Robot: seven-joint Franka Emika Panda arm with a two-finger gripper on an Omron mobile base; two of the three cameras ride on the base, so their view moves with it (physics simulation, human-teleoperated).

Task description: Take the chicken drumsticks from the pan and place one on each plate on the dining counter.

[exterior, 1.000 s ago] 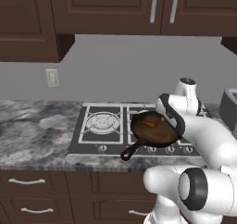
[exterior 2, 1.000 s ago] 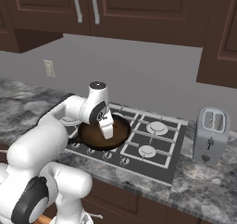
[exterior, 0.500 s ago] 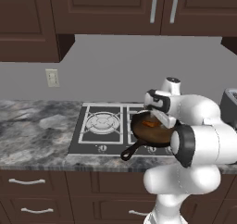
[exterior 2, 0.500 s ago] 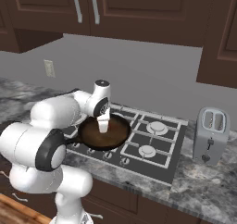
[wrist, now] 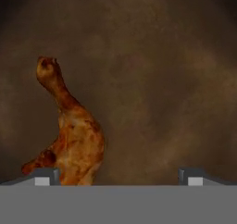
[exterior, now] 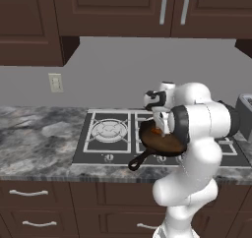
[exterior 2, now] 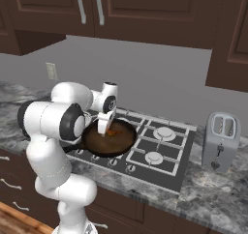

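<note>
Your hand view looks straight down onto the pan's [wrist: 152, 70] mottled brown floor, where a chicken drumstick [wrist: 74, 135] lies: lumpy, glazed orange-brown, its narrow bone end toward the top of that view and its fat end by the left fingertip [wrist: 44, 176]. What looks like a second piece pokes out at its lower left, but you cannot be sure it is separate. The gripper [wrist: 118, 177] is released, its two tips spread wide with the meat's fat end between them, sitting just beside the left one.

From the left base view you get the skillet [exterior: 160, 142] whole: round, dark cast iron with a short black handle [exterior: 139, 161] pointing toward the counter's front edge, resting on the gas hob [exterior: 106, 133]. Just an orange fleck of the meat [exterior: 155, 131] shows there under the gripper [exterior: 158, 125].

The right base view adds a silver two-slot toaster [exterior 2: 221, 141] on the grey marbled countertop [exterior 2: 213, 194], right of the hob, and shows the gripper [exterior 2: 103, 128] pointing down into the pan beside the meat [exterior 2: 113, 132].
</note>
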